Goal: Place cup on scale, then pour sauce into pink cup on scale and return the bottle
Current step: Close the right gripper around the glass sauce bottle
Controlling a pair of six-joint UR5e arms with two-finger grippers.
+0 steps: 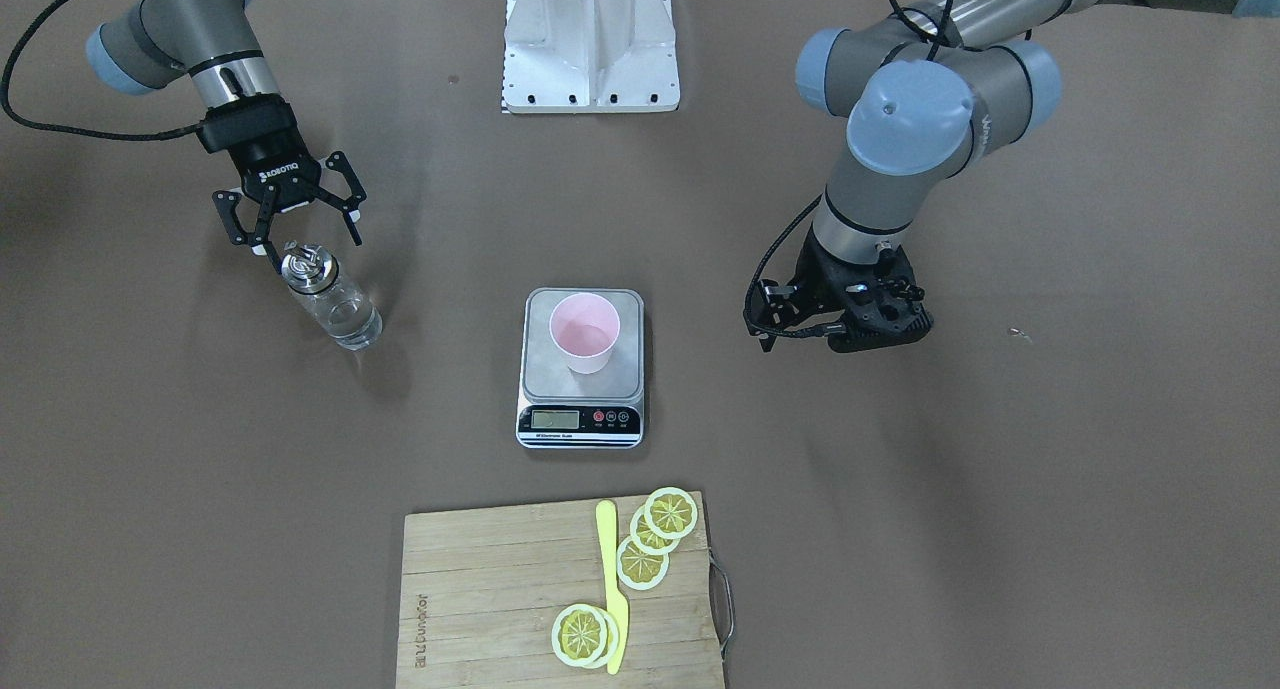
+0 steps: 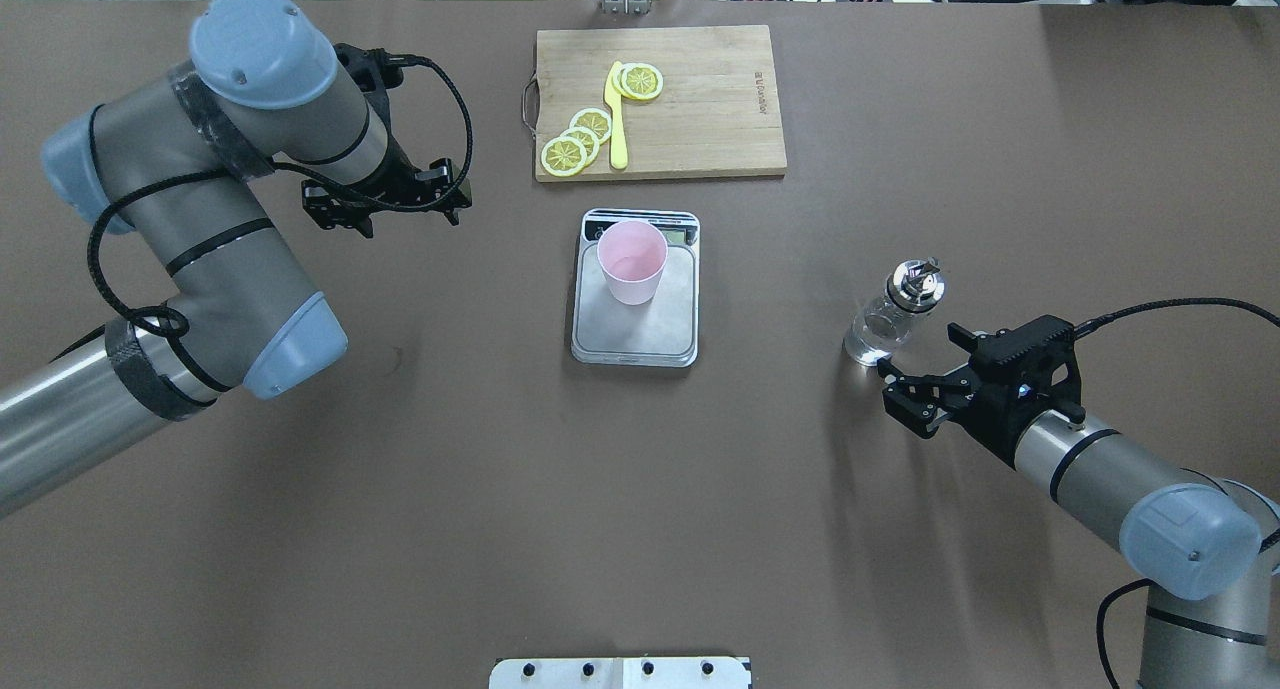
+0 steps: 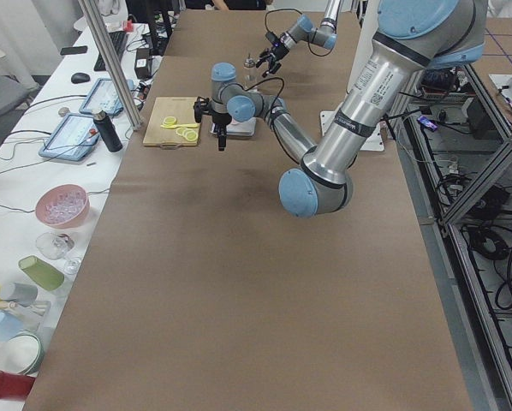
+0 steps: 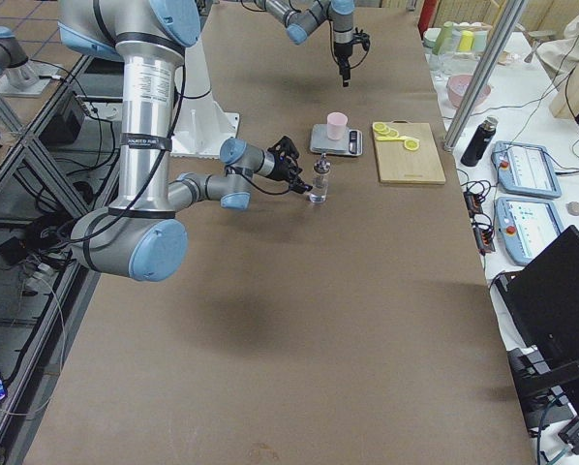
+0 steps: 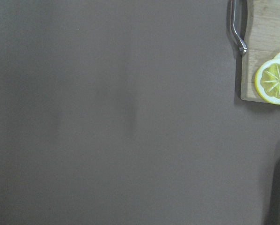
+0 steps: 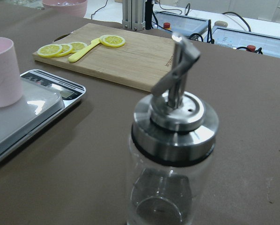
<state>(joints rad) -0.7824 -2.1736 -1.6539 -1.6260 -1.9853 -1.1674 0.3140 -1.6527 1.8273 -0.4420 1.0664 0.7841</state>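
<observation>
The pink cup (image 1: 585, 331) stands upright on the scale (image 1: 580, 421) at the table's middle; both also show in the overhead view, the cup (image 2: 632, 261) on the scale (image 2: 640, 337). The glass bottle (image 1: 335, 304) with its metal spout stands on the table, with a little clear sauce (image 1: 352, 323) at its bottom. My right gripper (image 1: 308, 239) is open just behind the bottle (image 2: 885, 319), apart from it. The bottle fills the right wrist view (image 6: 173, 154). My left gripper (image 2: 385, 209) hangs open and empty over bare table, left of the scale.
A wooden cutting board (image 2: 700, 99) with lemon slices (image 2: 575, 141) and a yellow knife (image 2: 617, 119) lies beyond the scale. The white robot base plate (image 1: 590, 49) is at the near edge. Operators' items lie on the side table (image 3: 59, 205).
</observation>
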